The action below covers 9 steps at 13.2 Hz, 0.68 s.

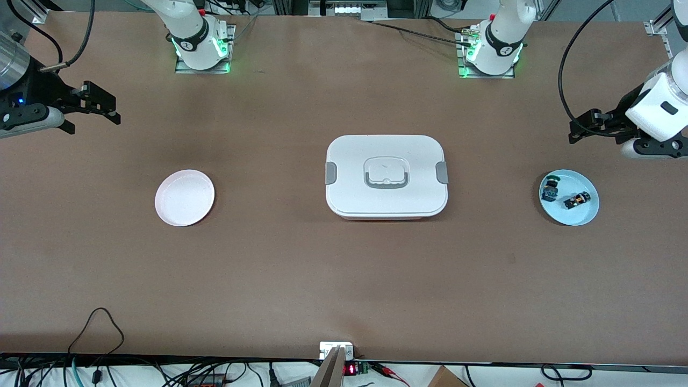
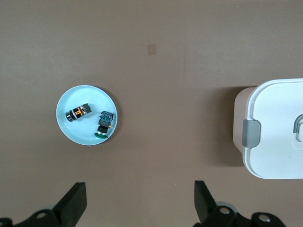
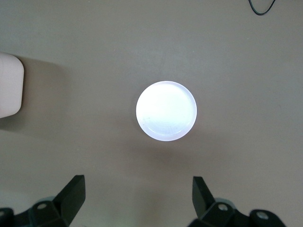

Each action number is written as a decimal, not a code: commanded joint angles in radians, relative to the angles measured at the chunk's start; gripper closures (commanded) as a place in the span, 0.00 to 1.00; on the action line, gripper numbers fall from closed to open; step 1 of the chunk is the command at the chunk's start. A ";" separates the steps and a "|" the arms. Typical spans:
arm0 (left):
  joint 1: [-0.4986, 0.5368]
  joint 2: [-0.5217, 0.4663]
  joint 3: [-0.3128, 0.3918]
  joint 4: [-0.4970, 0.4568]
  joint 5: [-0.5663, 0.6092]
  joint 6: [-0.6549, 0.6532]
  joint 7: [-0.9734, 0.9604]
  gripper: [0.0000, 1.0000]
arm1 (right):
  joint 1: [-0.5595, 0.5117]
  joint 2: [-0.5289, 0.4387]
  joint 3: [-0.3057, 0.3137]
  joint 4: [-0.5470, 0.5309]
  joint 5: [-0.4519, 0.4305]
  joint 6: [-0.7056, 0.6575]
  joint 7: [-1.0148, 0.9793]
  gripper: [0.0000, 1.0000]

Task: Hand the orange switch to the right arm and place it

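Observation:
The orange switch (image 1: 577, 200) lies on a light-blue plate (image 1: 571, 216) toward the left arm's end of the table, beside a similar dark part with a green cap (image 1: 549, 188). The left wrist view shows the orange switch (image 2: 78, 112), the green-capped part (image 2: 104, 124) and the plate (image 2: 87, 94). My left gripper (image 1: 573, 131) hangs open and empty in the air beside the plate; its own view shows it (image 2: 139, 189) over bare table. My right gripper (image 1: 114, 110) is open and empty, up in the air at the right arm's end, and shows in its own view (image 3: 137, 182).
A white lidded box (image 1: 386, 176) with grey latches stands at the table's middle; it also shows in the left wrist view (image 2: 274, 127). A pale pink plate (image 1: 184, 197) sits toward the right arm's end, and shows in the right wrist view (image 3: 166, 110). Cables lie along the edge nearest the front camera.

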 commanded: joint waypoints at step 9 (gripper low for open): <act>-0.008 0.017 0.004 0.041 0.019 -0.023 0.011 0.00 | 0.007 0.000 0.000 0.016 -0.015 -0.015 0.018 0.00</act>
